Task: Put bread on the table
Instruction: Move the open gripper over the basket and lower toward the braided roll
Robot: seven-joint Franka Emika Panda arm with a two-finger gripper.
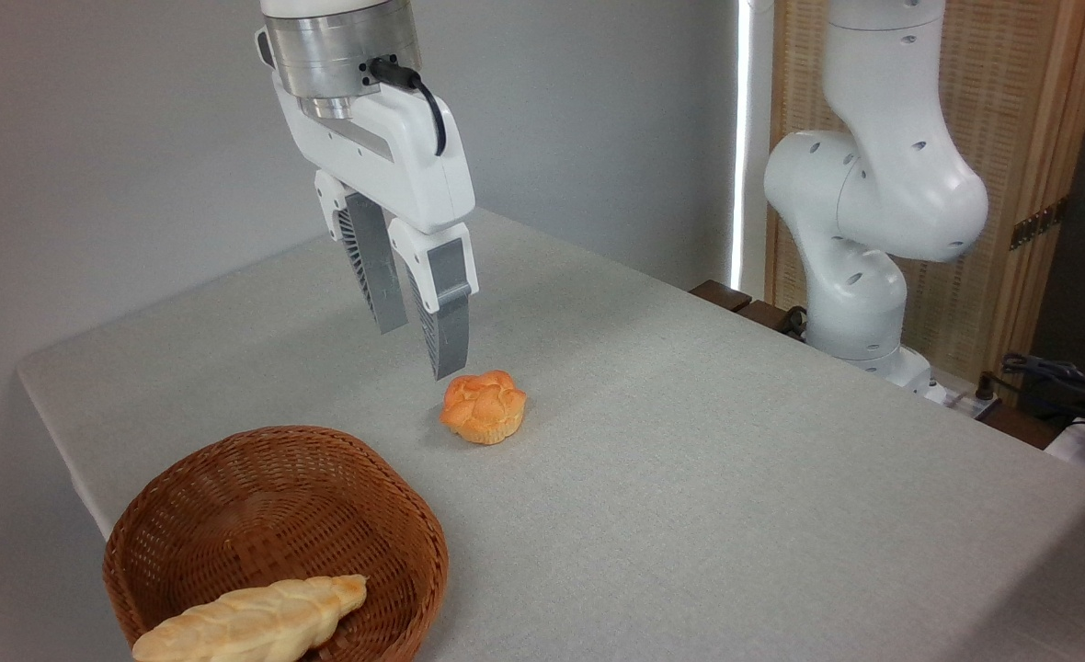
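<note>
Principal risk — the gripper (423, 342) hangs empty, fingers wide apart, high over the table; a straight descent would likely not reach the bread. The bread (253, 621) lies in the basket (193, 478), near left — well apart from the gripper, not yet on the table (736, 478).

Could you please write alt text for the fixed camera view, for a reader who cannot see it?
A white robot arm's gripper hangs empty, fingers wide apart, above a grey cloth table with a small orange bun on it. Nearer the camera, a long braided bread lies in a brown wicker basket.
</note>
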